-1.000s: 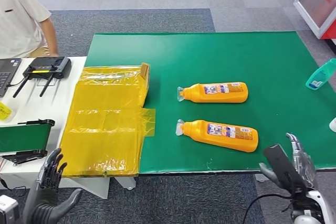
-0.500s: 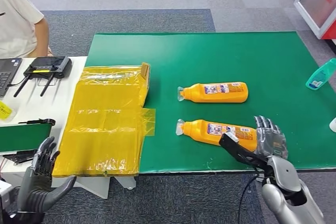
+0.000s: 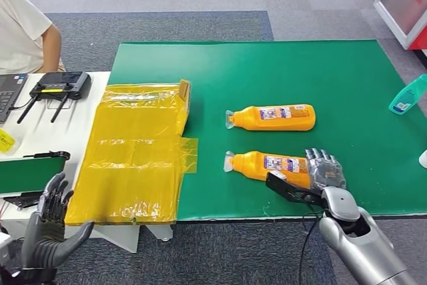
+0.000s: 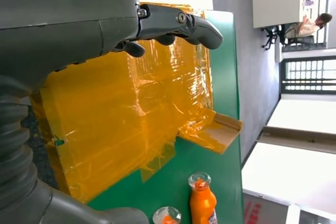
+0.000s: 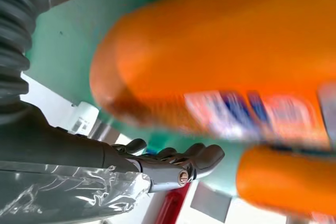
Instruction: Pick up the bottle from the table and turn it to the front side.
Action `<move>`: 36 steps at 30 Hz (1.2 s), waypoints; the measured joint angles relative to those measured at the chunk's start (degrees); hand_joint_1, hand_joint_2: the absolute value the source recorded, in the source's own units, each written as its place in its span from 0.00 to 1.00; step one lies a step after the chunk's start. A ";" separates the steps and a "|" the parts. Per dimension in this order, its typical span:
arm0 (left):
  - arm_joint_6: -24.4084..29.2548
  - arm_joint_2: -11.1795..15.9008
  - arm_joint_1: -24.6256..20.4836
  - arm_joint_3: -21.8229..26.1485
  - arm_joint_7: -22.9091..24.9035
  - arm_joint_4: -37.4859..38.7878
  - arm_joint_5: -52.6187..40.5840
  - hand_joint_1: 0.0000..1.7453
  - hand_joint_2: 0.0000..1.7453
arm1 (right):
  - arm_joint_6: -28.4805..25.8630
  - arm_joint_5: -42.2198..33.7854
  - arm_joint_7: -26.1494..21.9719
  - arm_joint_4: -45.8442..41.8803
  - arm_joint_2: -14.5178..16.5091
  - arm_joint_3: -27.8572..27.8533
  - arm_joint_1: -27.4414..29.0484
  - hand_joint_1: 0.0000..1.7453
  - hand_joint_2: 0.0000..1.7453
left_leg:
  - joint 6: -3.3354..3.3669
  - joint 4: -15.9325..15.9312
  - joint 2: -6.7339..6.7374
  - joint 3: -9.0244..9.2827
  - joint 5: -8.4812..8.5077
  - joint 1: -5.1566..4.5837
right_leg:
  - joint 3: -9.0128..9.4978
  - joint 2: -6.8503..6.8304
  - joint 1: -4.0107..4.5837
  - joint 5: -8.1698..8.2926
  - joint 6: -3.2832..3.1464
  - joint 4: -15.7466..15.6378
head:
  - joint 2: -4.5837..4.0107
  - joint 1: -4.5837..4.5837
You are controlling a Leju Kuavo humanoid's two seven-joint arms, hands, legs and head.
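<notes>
Your left hand (image 3: 48, 221) hangs off the table's near-left corner, fingers spread, holding nothing, just short of the cardboard box wrapped in yellow tape that overlaps the white side table (image 3: 75, 125) and the green mat (image 3: 302, 71). Your right hand (image 3: 322, 175) sits at the base end of the near orange bottle (image 3: 267, 165), fingers over its far side and thumb on the near side; they have not closed on it. That bottle lies flat, cap pointing left, label up, close to the mat's front edge. The far orange bottle (image 3: 271, 117) lies parallel beyond it, with bare mat between and behind. A teal bottle (image 3: 407, 95) lies at the right edge.
</notes>
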 joint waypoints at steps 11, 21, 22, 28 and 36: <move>-2.52 -1.10 1.57 0.18 -4.86 -1.76 -3.43 0.00 1.00 | 5.04 -4.33 -4.19 4.42 -5.45 5.04 -5.08 0.00 1.00 | 0.02 0.01 0.00 0.07 0.01 -0.01 | 0.05 0.01 -0.01 0.06 0.04 -0.01 | 0.00 -0.01; -2.02 -0.93 2.96 -2.26 -3.00 -1.73 -3.71 0.00 1.00 | 2.72 -6.05 -3.28 5.79 -5.93 6.87 -6.21 0.00 1.00 | 0.01 0.01 0.00 0.11 0.05 -0.01 | 0.06 0.02 -0.01 0.13 0.07 -0.01 | 0.00 0.00; -2.01 -0.90 3.01 -2.41 -2.89 -1.71 -3.66 0.00 1.00 | 2.55 -6.10 -3.22 5.84 -5.93 6.97 -6.21 0.00 1.00 | 0.01 0.01 0.00 0.11 0.05 -0.01 | 0.06 0.02 -0.01 0.14 0.07 -0.01 | 0.00 0.00; -2.00 -0.80 3.09 -2.98 -2.63 -1.63 -3.63 0.00 1.00 | 2.24 -6.26 -3.00 5.92 -5.93 7.36 -6.24 0.01 1.00 | -0.01 0.01 0.00 0.12 0.10 -0.01 | 0.07 0.02 -0.01 0.19 0.06 -0.01 | 0.00 0.00; -1.15 -0.56 3.20 -3.76 -1.83 -1.31 -3.49 0.00 1.00 | -0.62 -5.92 -3.23 6.06 -5.81 7.58 -5.45 1.00 1.00 | 0.02 0.01 0.00 0.06 0.17 -0.02 | 0.04 0.01 -0.02 0.24 0.05 -0.01 | 0.00 -0.01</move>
